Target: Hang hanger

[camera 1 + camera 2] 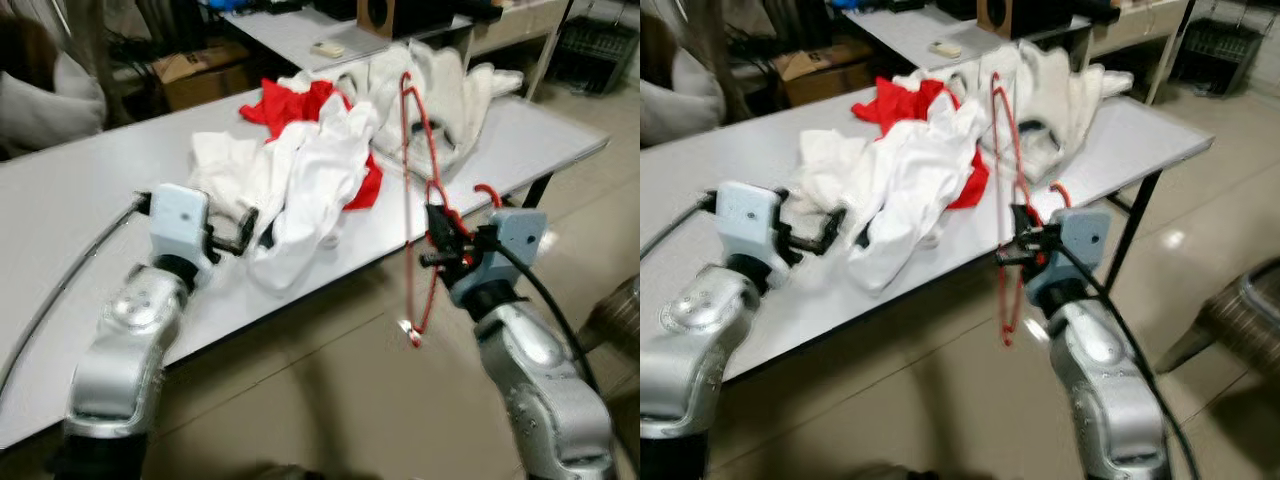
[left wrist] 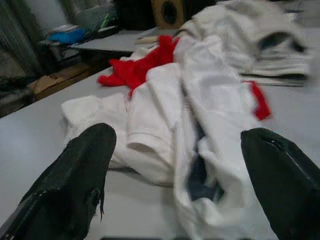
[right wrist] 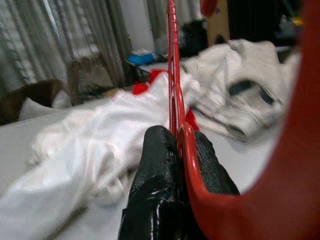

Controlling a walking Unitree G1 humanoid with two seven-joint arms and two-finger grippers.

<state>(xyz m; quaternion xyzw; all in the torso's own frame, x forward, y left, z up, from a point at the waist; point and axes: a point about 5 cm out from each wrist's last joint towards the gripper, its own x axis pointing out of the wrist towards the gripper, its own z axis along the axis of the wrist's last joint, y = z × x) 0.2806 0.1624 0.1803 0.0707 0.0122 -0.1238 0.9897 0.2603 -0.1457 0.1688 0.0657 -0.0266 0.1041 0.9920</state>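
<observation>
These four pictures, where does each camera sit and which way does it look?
Left eye view: on the head, looking down at the table and clothes pile; both silver arms show.
Right eye view: the head's other eye, same scene, slightly shifted.
Left wrist view: along the open left tool, facing the white shirt.
Right wrist view: along the right tool, shut on the red hanger.
All share the clothes pile.

A long grey tabletop (image 1: 90, 190) carries a heap of white clothes (image 1: 310, 170) with a red garment (image 1: 290, 105), perhaps a shirt, toward its far edge.
</observation>
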